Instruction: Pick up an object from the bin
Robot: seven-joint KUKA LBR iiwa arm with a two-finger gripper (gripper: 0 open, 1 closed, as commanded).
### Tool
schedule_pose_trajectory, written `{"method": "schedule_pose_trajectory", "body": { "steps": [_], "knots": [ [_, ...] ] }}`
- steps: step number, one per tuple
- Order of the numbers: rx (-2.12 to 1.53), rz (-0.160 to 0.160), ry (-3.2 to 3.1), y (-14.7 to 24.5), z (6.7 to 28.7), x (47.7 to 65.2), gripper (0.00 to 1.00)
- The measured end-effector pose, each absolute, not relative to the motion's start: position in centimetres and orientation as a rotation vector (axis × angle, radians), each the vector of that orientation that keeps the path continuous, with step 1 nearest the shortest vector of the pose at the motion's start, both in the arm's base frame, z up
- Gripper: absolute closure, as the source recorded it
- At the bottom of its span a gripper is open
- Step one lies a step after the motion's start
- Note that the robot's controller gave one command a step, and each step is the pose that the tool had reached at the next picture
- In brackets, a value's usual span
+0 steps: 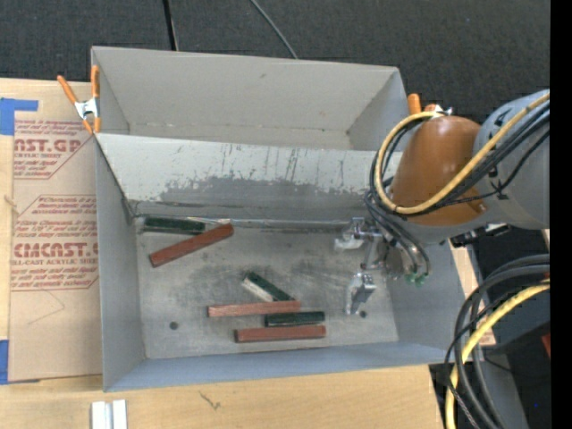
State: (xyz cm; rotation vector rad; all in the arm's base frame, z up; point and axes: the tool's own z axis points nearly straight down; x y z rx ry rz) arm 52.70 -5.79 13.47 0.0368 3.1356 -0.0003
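Since the gripper (pixel 357 266) hangs over bare bin floor (pixel 179 298), its jaws stand wide and empty. Nearest lies a dark green stick (pixel 295 319).

Dark floor (pixel 429 16) behind, 1 thin black cable (pixel 268 18) and perhaps a pole (pixel 166 12) across it.

Robotics lab: cabled arm (pixel 447 168) over scuffed grey metal bin (pixel 241 88), wooden bench (pixel 268 400).
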Motion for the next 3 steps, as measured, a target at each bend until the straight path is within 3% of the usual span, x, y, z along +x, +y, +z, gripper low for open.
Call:
{"method": "schedule_pose_trajectory", "body": {
  "steps": [1,2,3],
  "knots": [
    [-0.067,-0.002,3.117,-1.4,7.7,52.1,1.00],
    [-0.067,-0.002,3.117,-1.3,7.7,52.1,1.00],
    [-0.226,-0.001,3.129,-2.9,21.2,53.7,1.00]
  ]
}}
